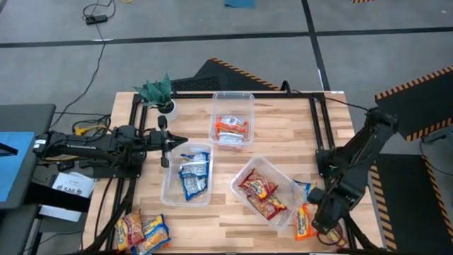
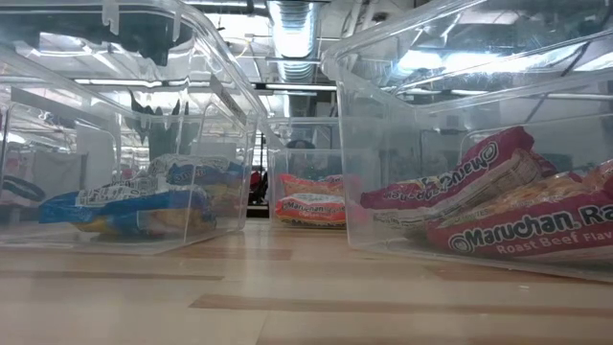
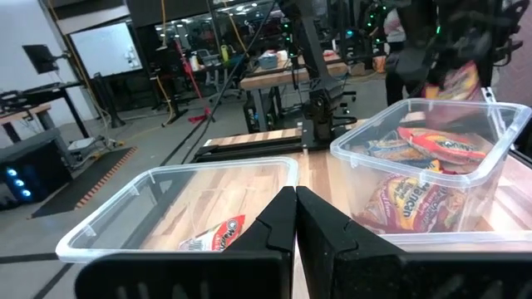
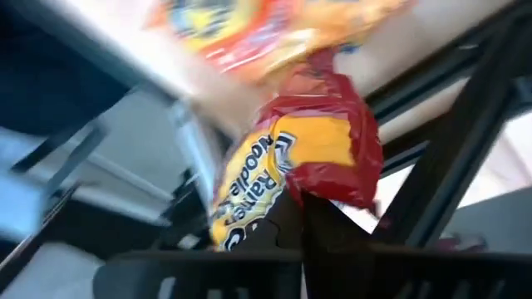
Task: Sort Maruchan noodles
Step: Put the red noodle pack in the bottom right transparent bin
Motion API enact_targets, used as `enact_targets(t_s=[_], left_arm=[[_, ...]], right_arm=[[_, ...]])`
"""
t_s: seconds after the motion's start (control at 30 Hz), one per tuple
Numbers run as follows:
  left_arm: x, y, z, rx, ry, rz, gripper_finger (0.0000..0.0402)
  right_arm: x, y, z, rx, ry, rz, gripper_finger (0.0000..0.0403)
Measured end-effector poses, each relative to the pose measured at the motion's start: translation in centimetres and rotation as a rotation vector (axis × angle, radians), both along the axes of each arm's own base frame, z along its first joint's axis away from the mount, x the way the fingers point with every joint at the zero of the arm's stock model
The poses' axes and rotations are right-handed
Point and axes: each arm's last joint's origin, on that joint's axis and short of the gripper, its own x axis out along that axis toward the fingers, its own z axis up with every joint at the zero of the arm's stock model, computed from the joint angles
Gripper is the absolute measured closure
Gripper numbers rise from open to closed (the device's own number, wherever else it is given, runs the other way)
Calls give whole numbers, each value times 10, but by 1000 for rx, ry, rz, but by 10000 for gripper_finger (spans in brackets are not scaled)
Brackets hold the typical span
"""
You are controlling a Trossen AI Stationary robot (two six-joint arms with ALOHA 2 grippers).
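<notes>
My right gripper (image 1: 313, 217) is at the table's near right corner, shut on a dark red Maruchan packet (image 1: 304, 222) with a yellow label. Beside it lie a blue packet (image 1: 303, 190) and an orange packet (image 4: 266, 29). Three clear bins hold sorted packets: orange ones in the far bin (image 1: 233, 127), blue ones in the left bin (image 1: 191, 173), red ones in the right bin (image 1: 263, 191). A loose pile of packets (image 1: 141, 232) lies at the near left corner. My left gripper (image 1: 165, 139) waits shut and level at the table's left, touching nothing. My right gripper pinches the dark red packet between its two fingers at the packet's red crimped end (image 4: 320, 193). The fingers slant steeply down from above. The packet sticks out past the fingertips, its wrapper crumpled at the hold. It is clear of the table.
A small green potted plant (image 1: 161, 92) stands at the far left corner. The black frame rails (image 1: 316, 120) run along the table's left and right sides. Bare wood lies between the bins and along the near edge (image 1: 226, 230).
</notes>
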Motion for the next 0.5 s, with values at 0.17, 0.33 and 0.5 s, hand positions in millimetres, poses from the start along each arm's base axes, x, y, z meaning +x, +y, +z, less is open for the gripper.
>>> enact_targets(t_s=[0.17,0.33,0.5], left_arm=[[0,0,0,0,3,4,401],[0,0,-1,0,6,4,401],[0,0,-1,-1,7,4,401]], right_arm=[[3,-11,54,97,-206,-103,398],[10,-32,103,4,-560,-253,398],[35,-50,114,-201,-810,-152,398]])
